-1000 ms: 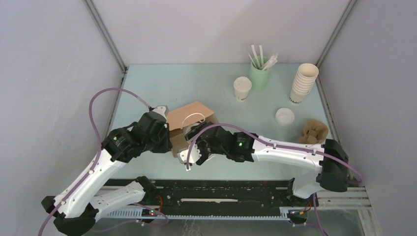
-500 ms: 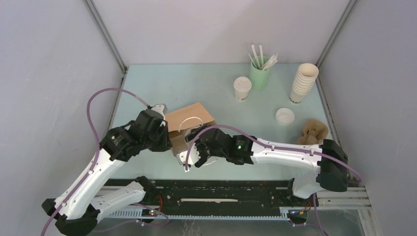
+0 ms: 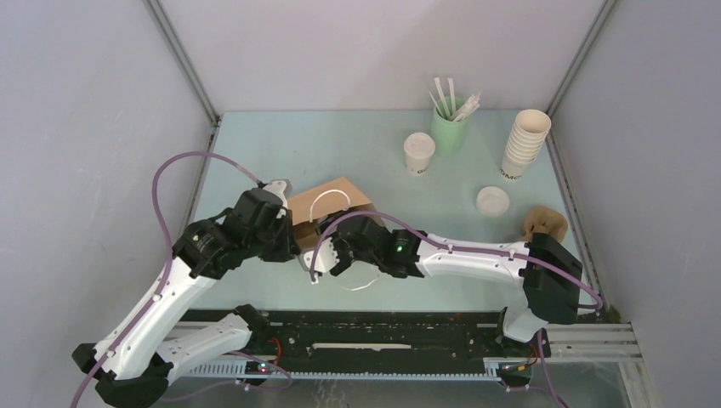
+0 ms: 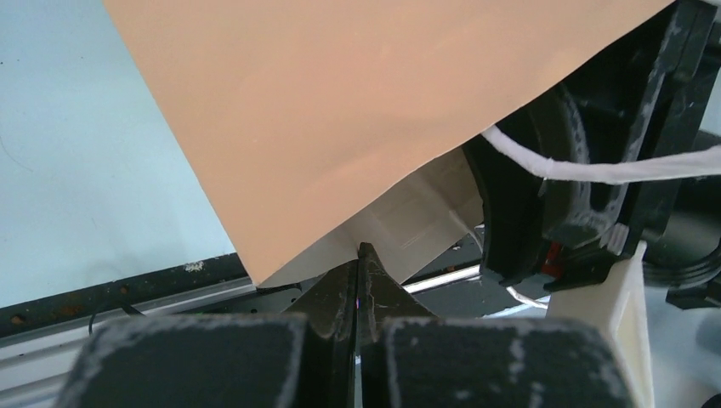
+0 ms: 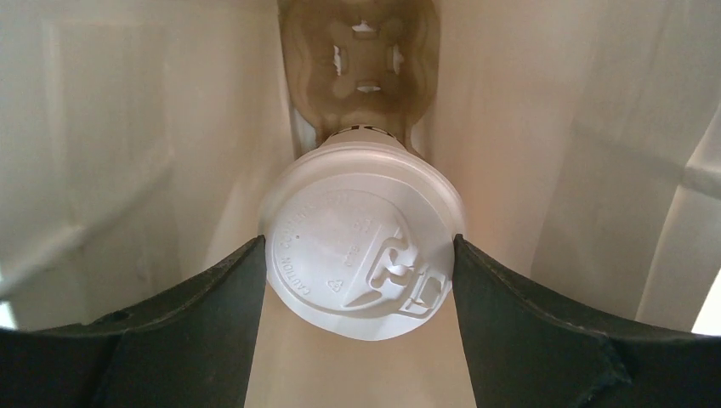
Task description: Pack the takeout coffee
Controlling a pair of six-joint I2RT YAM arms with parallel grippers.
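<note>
Left fingers (image 4: 344,293) together, pinching brown paper bag (image 3: 336,194) rim. Right fingers (image 5: 229,289) apart, clamping lidded cup (image 5: 340,229) inside bag. Second lidded cup (image 3: 418,153) stands on far bench (image 3: 323,144).

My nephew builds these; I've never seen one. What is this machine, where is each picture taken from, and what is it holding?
Two robot arms, each ending in a two-finger gripper, work at a table. One picture looks down from above; the other two come from wrist cameras. The left gripper pinches the edge of a brown paper bag lying on its side. The right gripper, inside it, grips a lidded cup. On the table: another lidded cup, a green cup of sticks, a stack of cups, a loose lid.
</note>
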